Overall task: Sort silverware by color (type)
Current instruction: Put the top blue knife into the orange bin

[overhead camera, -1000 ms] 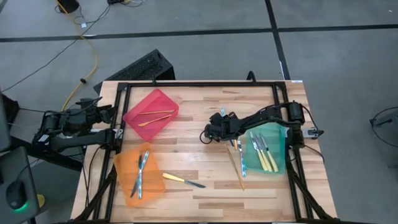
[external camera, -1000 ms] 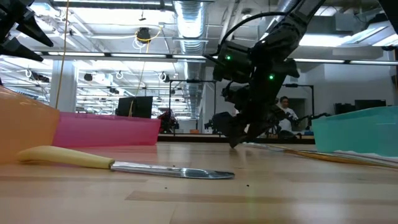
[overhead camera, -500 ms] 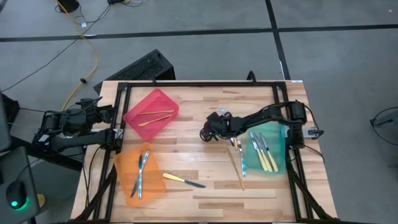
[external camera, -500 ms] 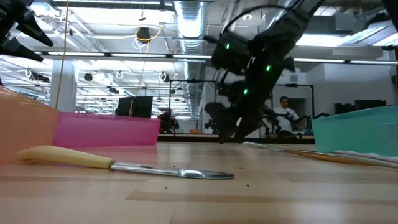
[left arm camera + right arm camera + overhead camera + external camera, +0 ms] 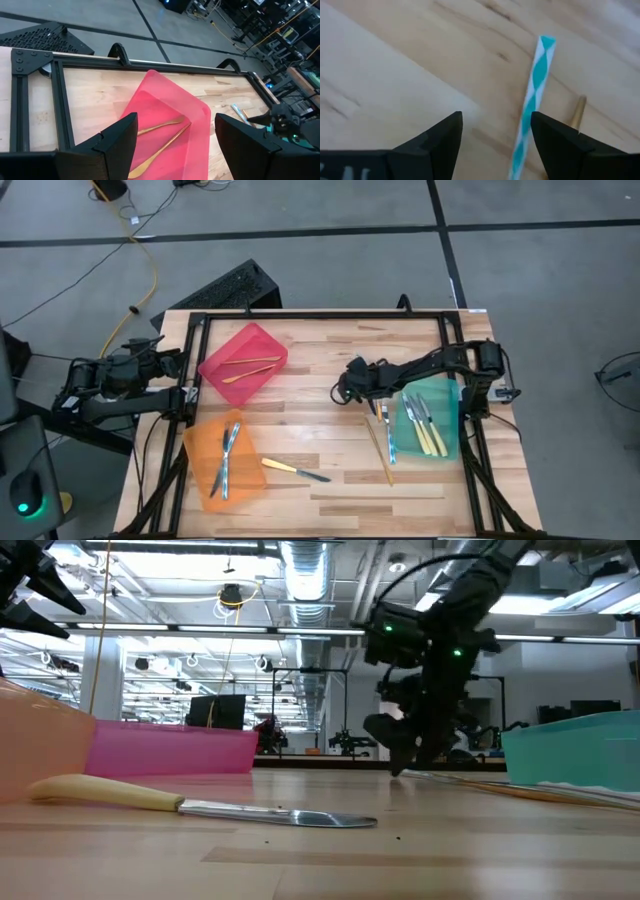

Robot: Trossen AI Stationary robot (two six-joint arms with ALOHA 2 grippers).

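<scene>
Two gold pieces lie in the red bin [image 5: 245, 360], silvery-blue ones in the orange bin [image 5: 225, 455], and yellow-handled ones in the green bin [image 5: 430, 420]. Loose on the table lie a yellow-handled knife [image 5: 295, 470], gold pieces [image 5: 380, 448] and two silvery-blue pieces [image 5: 385, 423]. My right gripper [image 5: 343, 391] hangs open just above the table's middle, over a loose silvery-blue piece. In its wrist view the silvery-blue handle [image 5: 534, 85] and a gold tip [image 5: 578, 112] lie ahead of the fingers. My left gripper [image 5: 170, 363] waits open off the table's left edge, facing the red bin [image 5: 165, 125].
A black metal frame [image 5: 320, 315] runs along the table's far, left and right sides. The knife [image 5: 200, 805] lies near the front edge. Bare wood shows between the red bin and my right gripper, and along the near right.
My right gripper has first edged toward the table's left, then drawn back a little toward the right edge, staying open and low over the wood. The silverware has not moved.
</scene>
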